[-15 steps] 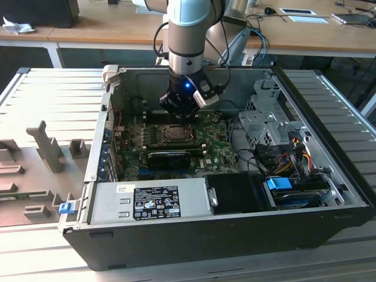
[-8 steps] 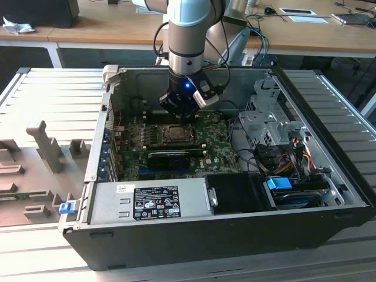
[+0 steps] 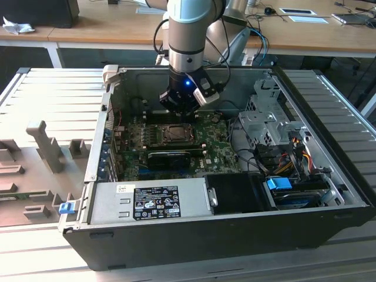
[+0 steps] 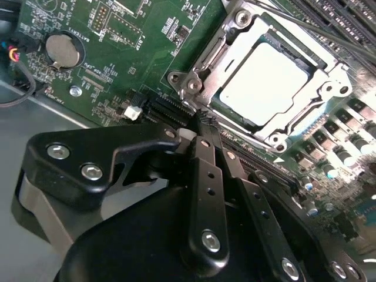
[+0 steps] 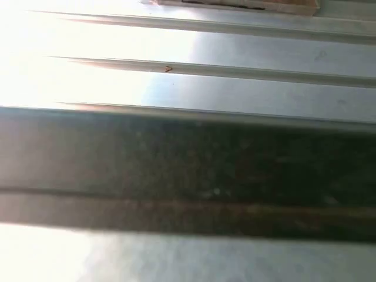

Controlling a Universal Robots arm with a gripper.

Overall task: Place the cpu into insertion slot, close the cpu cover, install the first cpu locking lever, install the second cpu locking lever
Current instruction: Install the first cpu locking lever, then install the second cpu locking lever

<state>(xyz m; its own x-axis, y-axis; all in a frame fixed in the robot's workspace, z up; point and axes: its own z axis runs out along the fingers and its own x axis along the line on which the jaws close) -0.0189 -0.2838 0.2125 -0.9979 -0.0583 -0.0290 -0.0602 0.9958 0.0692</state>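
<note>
Gripper point(image 4: 202, 120): your black, bolted metal fingers are drawn together with nothing between them, tips poised just beside the corner of the insertion slot point(image 4: 194, 82); in the exterior view it hangs over the slot inside the open computer case point(image 3: 329, 176). Cpu point(image 4: 264, 82): flat, pale silvery square, seated in the slot; cpu cover point(image 4: 329, 88): thin silvery frame lying down around it, window showing the chip; green circuit board point(image 4: 117, 53) surrounds all.

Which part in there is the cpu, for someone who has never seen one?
Look inside the open computer case at the green circuit board. Below the gripper sits a silvery metal frame; the cpu is the pale, plain square in its window, unlike the parts-studded board around it.
</note>
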